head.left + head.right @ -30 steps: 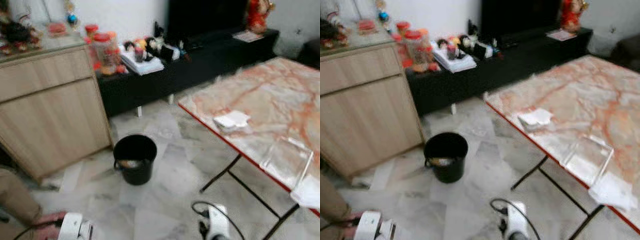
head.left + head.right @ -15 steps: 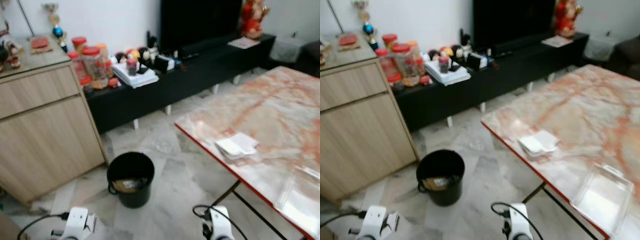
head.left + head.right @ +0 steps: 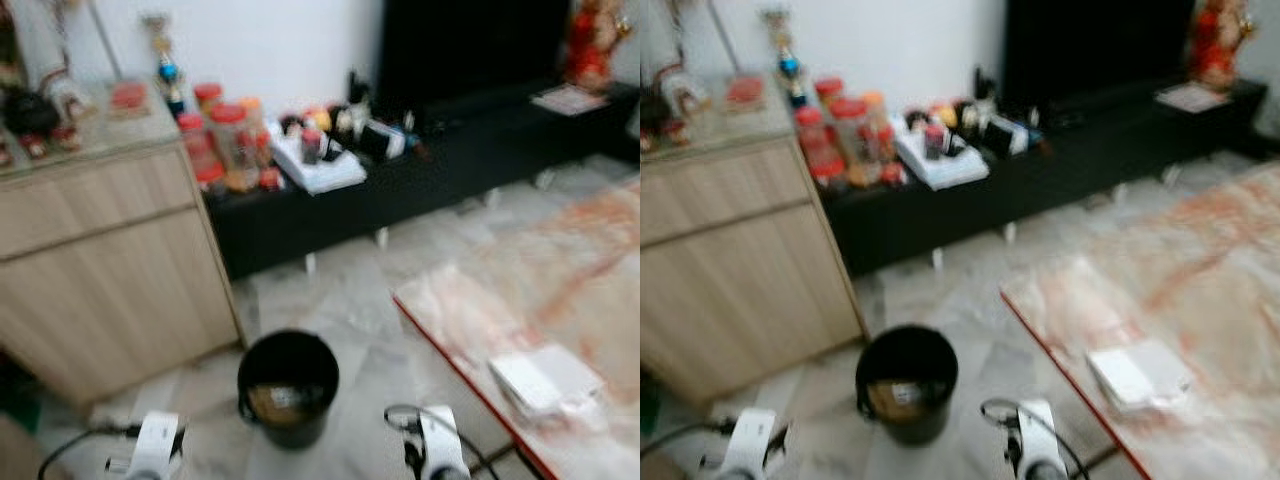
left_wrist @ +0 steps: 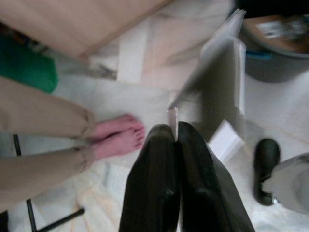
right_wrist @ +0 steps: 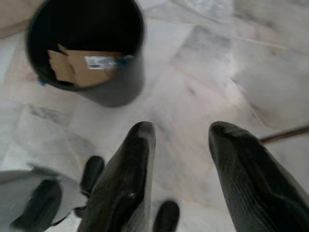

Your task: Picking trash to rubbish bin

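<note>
A black rubbish bin (image 3: pixel 288 385) stands on the marble floor in front of me, with brown cardboard (image 5: pixel 79 63) lying inside it. My left gripper (image 4: pixel 175 133) hangs low at my left side, shut on the edge of a flat white carton piece (image 4: pixel 219 92) that reaches towards the bin (image 4: pixel 275 63). My right gripper (image 5: pixel 181 133) is open and holds nothing, hovering above the floor just to the side of the bin (image 5: pixel 113 89). A white paper stack (image 3: pixel 545 380) lies near the corner of the marble-topped table (image 3: pixel 560 290).
A person's bare foot (image 4: pixel 118 137) and trouser leg (image 4: pixel 38 121) are close beside my left gripper. A wooden cabinet (image 3: pixel 100 270) stands at the left, and a low black TV bench (image 3: pixel 400 190) with jars and clutter runs along the wall. The red-edged table fills the right.
The camera has swung left and the picture is now blurred. The bin sits lower and nearer the middle, and the table has slid off to the right. Both arms hang as before.
</note>
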Robot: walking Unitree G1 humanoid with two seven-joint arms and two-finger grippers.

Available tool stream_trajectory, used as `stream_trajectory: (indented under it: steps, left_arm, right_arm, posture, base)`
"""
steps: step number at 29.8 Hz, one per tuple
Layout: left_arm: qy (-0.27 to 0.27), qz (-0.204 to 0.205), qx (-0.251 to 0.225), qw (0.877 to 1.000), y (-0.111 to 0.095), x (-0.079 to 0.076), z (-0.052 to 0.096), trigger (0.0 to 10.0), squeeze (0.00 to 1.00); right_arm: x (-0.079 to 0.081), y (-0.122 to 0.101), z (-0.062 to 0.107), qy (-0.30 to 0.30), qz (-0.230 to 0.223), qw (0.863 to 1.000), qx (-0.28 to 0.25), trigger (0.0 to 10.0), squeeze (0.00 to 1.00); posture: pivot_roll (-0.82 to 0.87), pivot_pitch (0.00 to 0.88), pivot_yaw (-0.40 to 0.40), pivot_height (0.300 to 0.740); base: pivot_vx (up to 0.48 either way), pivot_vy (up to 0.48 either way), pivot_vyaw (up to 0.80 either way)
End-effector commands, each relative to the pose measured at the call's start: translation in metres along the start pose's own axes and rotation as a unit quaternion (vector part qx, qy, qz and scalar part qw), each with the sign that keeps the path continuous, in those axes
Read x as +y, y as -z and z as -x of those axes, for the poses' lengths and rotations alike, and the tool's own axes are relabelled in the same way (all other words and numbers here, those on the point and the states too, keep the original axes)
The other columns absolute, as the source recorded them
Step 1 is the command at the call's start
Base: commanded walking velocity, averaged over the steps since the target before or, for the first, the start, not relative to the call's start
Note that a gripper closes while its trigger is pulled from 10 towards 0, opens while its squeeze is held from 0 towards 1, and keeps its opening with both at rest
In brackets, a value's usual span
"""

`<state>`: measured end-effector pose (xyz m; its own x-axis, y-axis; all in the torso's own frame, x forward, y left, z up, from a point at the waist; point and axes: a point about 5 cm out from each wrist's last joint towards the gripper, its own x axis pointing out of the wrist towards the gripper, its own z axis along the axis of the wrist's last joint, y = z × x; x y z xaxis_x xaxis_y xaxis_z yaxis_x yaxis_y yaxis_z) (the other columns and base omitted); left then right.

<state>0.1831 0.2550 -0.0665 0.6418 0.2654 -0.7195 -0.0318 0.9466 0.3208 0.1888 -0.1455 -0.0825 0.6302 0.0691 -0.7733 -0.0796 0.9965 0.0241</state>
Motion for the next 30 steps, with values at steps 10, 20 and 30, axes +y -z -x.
stream_trajectory:
  steps: [10,20,30]
  left_arm:
    - [-0.003,0.0,-0.009,1.0,-0.007,0.0,-0.002,10.0,0.0]
    - [0.012,-0.01,-0.037,0.999,-0.019,-0.005,-0.003,10.0,0.0]
    - [0.055,-0.035,-0.117,0.991,-0.065,-0.018,-0.008,10.0,0.0]
  right_arm:
    - [-0.005,0.001,0.001,0.004,-0.004,1.0,0.0,10.0,0.0]
    - [-0.004,0.001,0.001,0.002,-0.005,1.0,0.0,10.0,0.0]
    - [-0.003,-0.005,-0.001,-0.008,0.036,0.999,-0.009,10.0,0.0]
  posture:
    - [0.2,0.0,0.03,0.74]
    - [0.2,0.0,0.03,0.74]
    - [0.2,0.0,0.027,0.74]
  base:
    - [0.466,0.0,0.63]
    - [0.105,0.0,0.0]
    - [0.0,0.0,0.0]
